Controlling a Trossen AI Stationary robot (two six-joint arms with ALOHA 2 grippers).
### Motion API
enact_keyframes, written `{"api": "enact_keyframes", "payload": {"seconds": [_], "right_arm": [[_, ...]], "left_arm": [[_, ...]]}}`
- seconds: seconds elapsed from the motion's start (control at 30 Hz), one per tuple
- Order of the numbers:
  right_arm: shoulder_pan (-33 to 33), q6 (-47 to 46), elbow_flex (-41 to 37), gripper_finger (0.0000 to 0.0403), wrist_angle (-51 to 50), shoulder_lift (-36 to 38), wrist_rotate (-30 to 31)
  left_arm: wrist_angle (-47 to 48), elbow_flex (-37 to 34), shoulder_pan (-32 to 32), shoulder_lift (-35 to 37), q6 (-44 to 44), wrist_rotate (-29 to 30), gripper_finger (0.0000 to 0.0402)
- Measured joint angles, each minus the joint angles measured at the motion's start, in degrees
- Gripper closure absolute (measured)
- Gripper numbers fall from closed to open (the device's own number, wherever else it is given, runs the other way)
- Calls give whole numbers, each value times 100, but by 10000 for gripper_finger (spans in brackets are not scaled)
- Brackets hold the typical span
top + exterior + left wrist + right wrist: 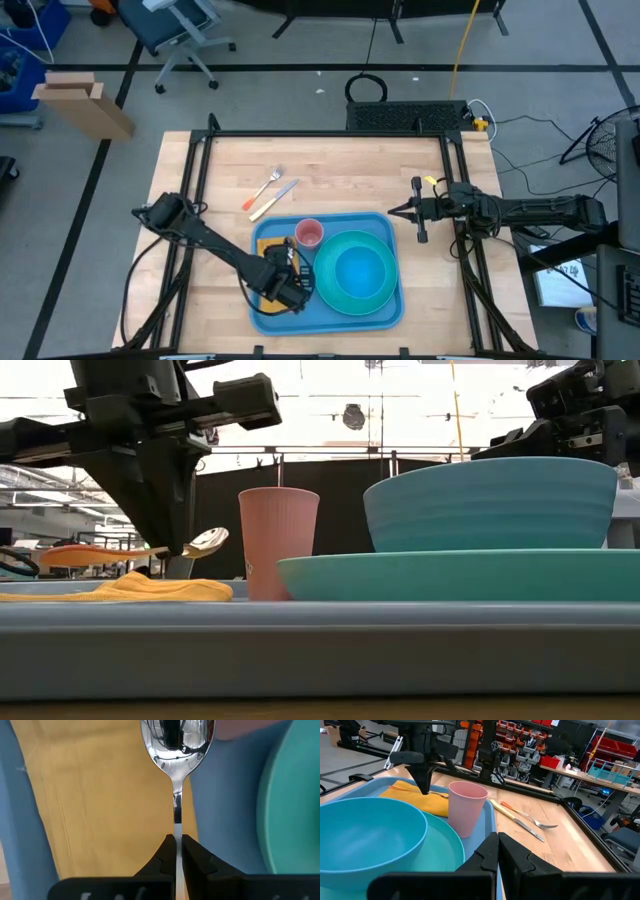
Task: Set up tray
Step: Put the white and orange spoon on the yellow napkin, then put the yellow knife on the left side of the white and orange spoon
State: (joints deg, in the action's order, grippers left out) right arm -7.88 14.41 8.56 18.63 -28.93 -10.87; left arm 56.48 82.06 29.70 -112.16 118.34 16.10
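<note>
L arm reaches diagonally from the table's left edge across to the tray (385,312), w/ the left gripper (285,290) poised over the tray's left part; its jaws are clamped tight on the thin handle of a spoon (175,750), bowl of the spoon pointing away from the wrist. In the low view the spoon sits tilted, bowl end lifted just above the yellow napkin (130,589); can't tell whether the handle end touches the cloth. R arm lies stretched in from the table's right edge, right gripper (418,211) parked above bare wood just right of the tray's far right corner, fingers pressed together w/ nothing between them. Tray is the big light-blue one, sitting at the near-centre of the wooden table (330,165), near its front edge. Inside it: napkin laid flat along the left side; pink cup (309,234) upright beside the napkin toward the tray's far edge; round teal plate (322,282) filling the right part, w/ a blue bowl (360,272) sitting on it. Cup looks empty in the right wrist view, bowl too. Outside the tray, on the wood beyond its far left corner, a fork (265,188) & a knife (276,199) lie side by side, near each other, orange/yellow handles pointing toward the tray.
</note>
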Motion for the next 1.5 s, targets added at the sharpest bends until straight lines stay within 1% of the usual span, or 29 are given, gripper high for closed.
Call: {"api": "enact_keyframes", "payload": {"seconds": [0.3,0.5,0.77,0.9,1.0,1.07,1.3,1.5], "right_arm": [[0,0,0,403,-2,0,0],[0,2,0,403,-4,0,-2],[0,0,0,403,-4,0,-2],[-2,0,0,403,-4,0,-2],[0,0,0,403,-4,0,-2],[0,0,0,403,-4,0,-2],[0,-17,0,403,-4,0,-2],[0,-20,0,403,-4,0,-2]], "left_arm": [[-17,0,-2,-86,30,20,389],[-11,0,-18,-201,-22,-104,393],[-115,0,-46,-190,-210,-90,381],[-131,0,-53,-190,-211,-4,392],[-151,0,-55,-190,-212,0,393],[-149,0,-55,-190,-178,0,383],[-154,0,-55,-190,-224,0,327],[-232,0,-55,-190,-290,2,318]]}}
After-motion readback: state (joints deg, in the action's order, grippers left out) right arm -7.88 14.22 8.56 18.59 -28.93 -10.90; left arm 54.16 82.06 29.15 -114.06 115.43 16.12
